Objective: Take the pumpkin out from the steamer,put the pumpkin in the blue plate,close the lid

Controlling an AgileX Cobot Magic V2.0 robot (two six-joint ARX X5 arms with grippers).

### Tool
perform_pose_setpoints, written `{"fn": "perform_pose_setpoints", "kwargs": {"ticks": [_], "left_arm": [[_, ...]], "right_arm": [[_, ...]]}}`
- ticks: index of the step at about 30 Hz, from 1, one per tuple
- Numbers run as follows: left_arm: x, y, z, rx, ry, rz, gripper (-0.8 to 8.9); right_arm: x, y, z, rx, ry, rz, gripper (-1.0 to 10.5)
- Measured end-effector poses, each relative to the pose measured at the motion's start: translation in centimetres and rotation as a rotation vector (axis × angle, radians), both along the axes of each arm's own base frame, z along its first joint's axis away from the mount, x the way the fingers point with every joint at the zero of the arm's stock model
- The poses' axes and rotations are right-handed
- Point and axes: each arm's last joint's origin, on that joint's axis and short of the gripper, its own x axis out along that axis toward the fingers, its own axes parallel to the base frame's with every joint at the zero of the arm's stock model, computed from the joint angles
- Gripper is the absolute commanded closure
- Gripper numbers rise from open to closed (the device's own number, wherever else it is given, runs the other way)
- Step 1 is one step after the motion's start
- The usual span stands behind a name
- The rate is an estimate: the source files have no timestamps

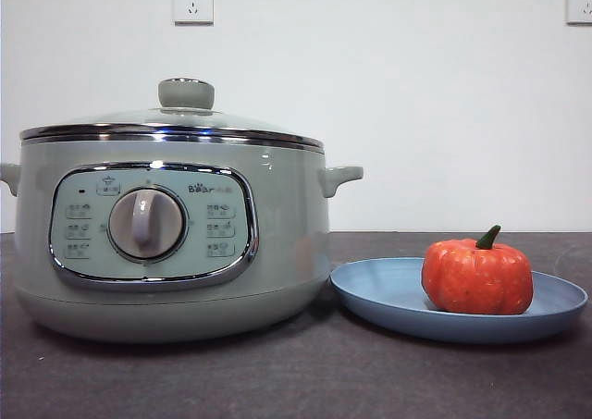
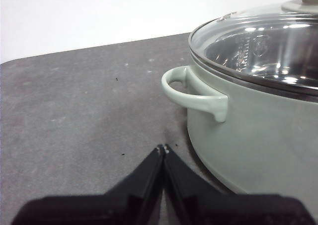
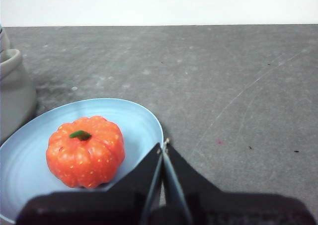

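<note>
Sage-green and chrome, the steamer [image 1: 171,234] stands on the dark grey tabletop [image 1: 296,382], its front panel with a round dial and small buttons facing the low front camera. The lid [image 1: 176,121], domed glass with a chrome rim and a pale green knob, sits closed on the pot. Through the glass, the left wrist view shows a shiny metal inner wall; no contents can be made out from that angle.

Just beside the steamer lies the blue plate [image 1: 388,294], shallow and matte, its rim very close to the pot's base; whether they touch is unclear. The pumpkin [image 1: 477,276] rests upright on the plate, orange-red and ribbed, its short dark green stem pointing up. It is the only thing on the plate.

The left gripper [image 2: 163,148] hangs low over bare tabletop near the steamer's side handle [image 2: 194,93], its black jaws closed tip to tip and holding nothing. The right gripper [image 3: 164,144] hovers by the plate's rim, beside the pumpkin but apart from it, jaws likewise pressed together and empty. Neither arm shows in the front view.
</note>
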Motion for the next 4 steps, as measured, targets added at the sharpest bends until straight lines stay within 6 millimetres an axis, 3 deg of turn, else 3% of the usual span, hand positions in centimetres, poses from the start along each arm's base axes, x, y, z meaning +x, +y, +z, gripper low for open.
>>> {"fn": "perform_pose_setpoints", "kwargs": {"ticks": [4], "left_arm": [[0.0, 0.0, 0.0, 0.0, 0.0, 0.0, 8.16]], "right_arm": [[0.0, 0.0, 0.0, 0.0, 0.0, 0.0, 9.5]]}}
